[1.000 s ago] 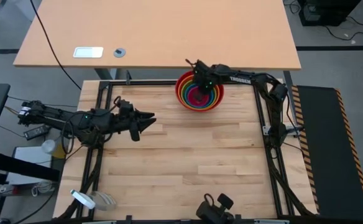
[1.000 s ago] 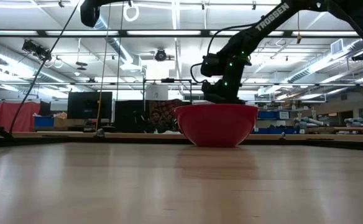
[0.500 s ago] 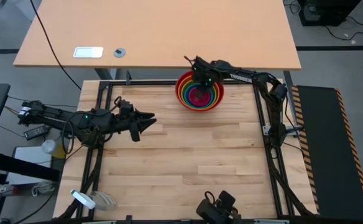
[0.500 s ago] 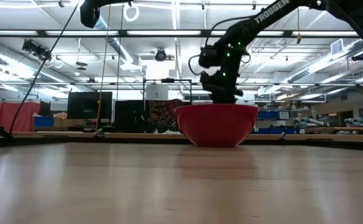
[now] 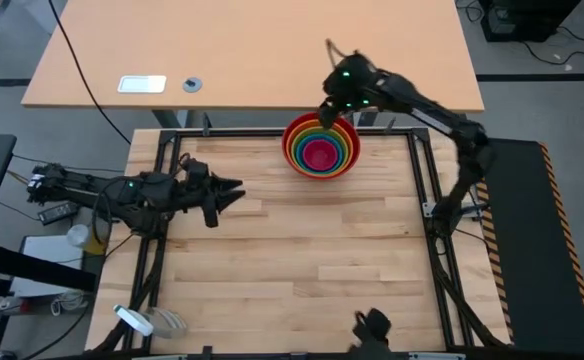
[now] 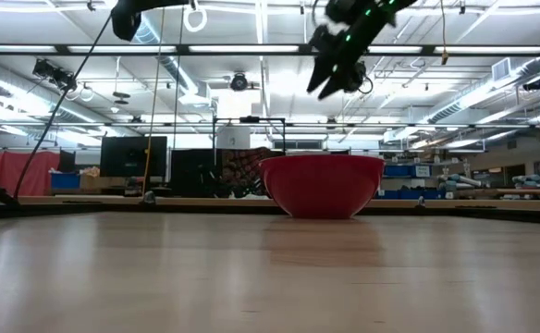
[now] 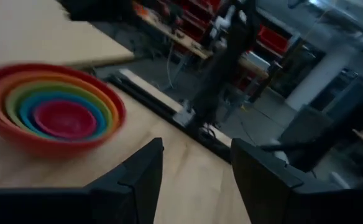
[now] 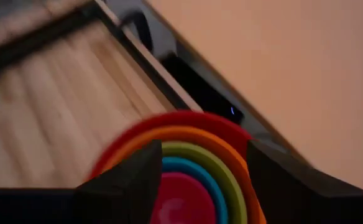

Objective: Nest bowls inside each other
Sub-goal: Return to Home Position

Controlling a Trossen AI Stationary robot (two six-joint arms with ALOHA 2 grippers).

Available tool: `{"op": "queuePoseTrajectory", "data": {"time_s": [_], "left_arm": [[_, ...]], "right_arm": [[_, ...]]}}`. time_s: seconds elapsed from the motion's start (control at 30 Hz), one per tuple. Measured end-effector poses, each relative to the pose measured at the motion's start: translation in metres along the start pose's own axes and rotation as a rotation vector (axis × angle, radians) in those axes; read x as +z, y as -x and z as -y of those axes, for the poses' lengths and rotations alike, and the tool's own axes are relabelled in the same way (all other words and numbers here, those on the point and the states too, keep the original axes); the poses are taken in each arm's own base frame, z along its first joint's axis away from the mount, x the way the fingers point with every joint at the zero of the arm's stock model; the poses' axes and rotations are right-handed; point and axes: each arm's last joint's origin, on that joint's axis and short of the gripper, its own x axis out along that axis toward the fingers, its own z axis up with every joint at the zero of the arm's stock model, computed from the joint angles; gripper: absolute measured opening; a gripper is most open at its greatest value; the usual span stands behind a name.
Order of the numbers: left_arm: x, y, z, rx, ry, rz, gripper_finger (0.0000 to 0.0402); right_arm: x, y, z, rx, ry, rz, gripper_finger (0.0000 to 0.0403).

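Seen from overhead, the bowls [image 5: 320, 147] stand as a single nested stack at the far edge of the worktop [image 5: 272, 260], right of its middle, with every rim showing as a coloured ring. The level view across the worktop hides all that. It gives only the outer wall of the red bowl [image 6: 323, 185], glossy and upright, resting flat on the wood. That view alone shows height: the right pincer [image 6: 325, 81] hangs well above the rim, touching nothing.

The right wrist camera looks down past its two dark fingers [image 8: 132, 177], which stand apart with nothing held between them. Beyond them the rings run inward from red through the orange bowl [image 8: 184, 132], the yellow-green bowl [image 8: 188, 148] and the blue bowl [image 8: 184, 163] to the pink bowl [image 8: 175, 199] at the centre. Each sits evenly inside the next.

The left pincer [image 5: 230, 189] waits over the left side of the worktop, well apart from the stack. Its own camera shows its fingers spread and empty.
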Motion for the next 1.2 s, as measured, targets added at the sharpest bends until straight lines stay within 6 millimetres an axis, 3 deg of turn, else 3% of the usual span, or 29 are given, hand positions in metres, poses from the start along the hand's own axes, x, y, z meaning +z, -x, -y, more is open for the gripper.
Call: {"op": "queuePoseTrajectory", "data": {"time_s": [0.13, 0.23, 0.4, 0.67, 0.97, 1.2], "left_arm": [[0.010, 0.006, -0.016, 0.085, -0.048, 0.032, 0.0192], [0.020, 0.008, -0.028, 0.099, -0.059, 0.045, 0.0192], [0.035, 0.015, -0.046, 0.101, -0.081, 0.070, 0.0192], [0.037, 0.030, -0.060, 0.171, -0.140, 0.080, 0.0191], [-0.026, 0.042, -0.095, 0.082, -0.008, 0.212, 0.0174], [-0.066, 0.050, -0.120, 0.086, 0.076, 0.266, 0.0148]], "right_arm": [[-0.012, 0.040, -0.014, 0.025, -0.005, 0.109, 0.0236], [-0.032, 0.062, -0.024, 0.001, -0.026, 0.163, 0.0235], [-0.072, 0.088, -0.030, 0.006, -0.100, 0.299, 0.0235], [-0.136, 0.118, -0.029, 0.070, -0.246, 0.514, 0.0235], [-0.188, 0.124, -0.036, 0.215, -0.350, 0.753, 0.0235], [-0.216, 0.116, -0.032, 0.258, -0.442, 0.771, 0.0235]]}}
